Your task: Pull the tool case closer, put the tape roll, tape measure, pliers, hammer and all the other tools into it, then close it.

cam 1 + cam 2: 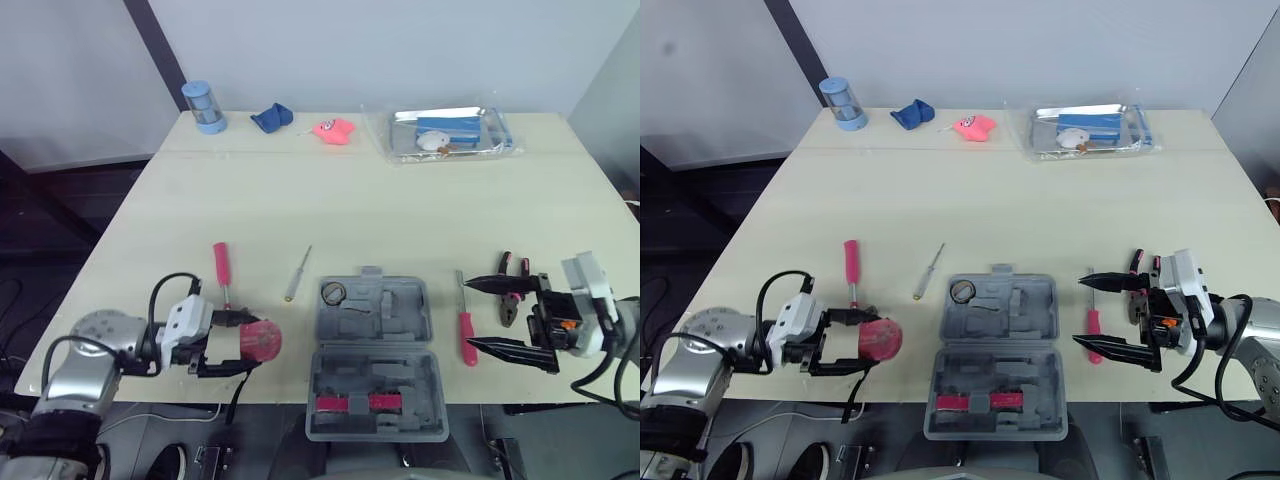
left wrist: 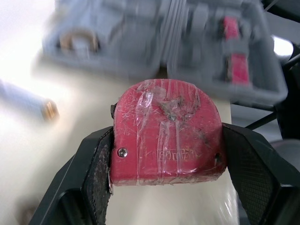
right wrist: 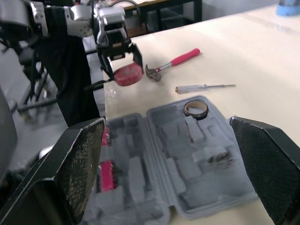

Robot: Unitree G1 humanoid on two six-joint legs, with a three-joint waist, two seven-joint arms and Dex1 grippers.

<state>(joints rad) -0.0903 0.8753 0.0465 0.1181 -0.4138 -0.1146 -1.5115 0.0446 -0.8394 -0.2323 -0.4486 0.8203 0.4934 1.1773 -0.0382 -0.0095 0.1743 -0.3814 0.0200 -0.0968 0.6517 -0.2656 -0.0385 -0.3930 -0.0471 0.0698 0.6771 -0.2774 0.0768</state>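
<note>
The left gripper [image 1: 240, 343] is clamped on the red tape measure [image 2: 166, 138], one finger against each narrow side, low over the table near its front edge; I can't tell whether it is touching the top. The broad taped face of the tape measure is turned up toward the wrist. Its slightly wider span runs from finger to finger, and its rounded back points out past the fingertips at the open tool case [image 1: 427, 322], which sits just ahead. What worries me is the grip. Only the pads hold it, and the wrapped sides look slick, so a quick swing could probably let it swivel or drop short of the case. The moulded recesses are shaped too, and the tape roll [image 1: 333, 292] fills one, so a crooked drop may leave it sitting proud and stop the lid closing. The near half of the case seems to hang over the table edge, so pressing down there might tip it. The hammer [image 3: 180, 58] lies just beside the far finger and could be knocked. The right gripper [image 1: 1081, 312] hangs wide open on the case's other side.
</note>
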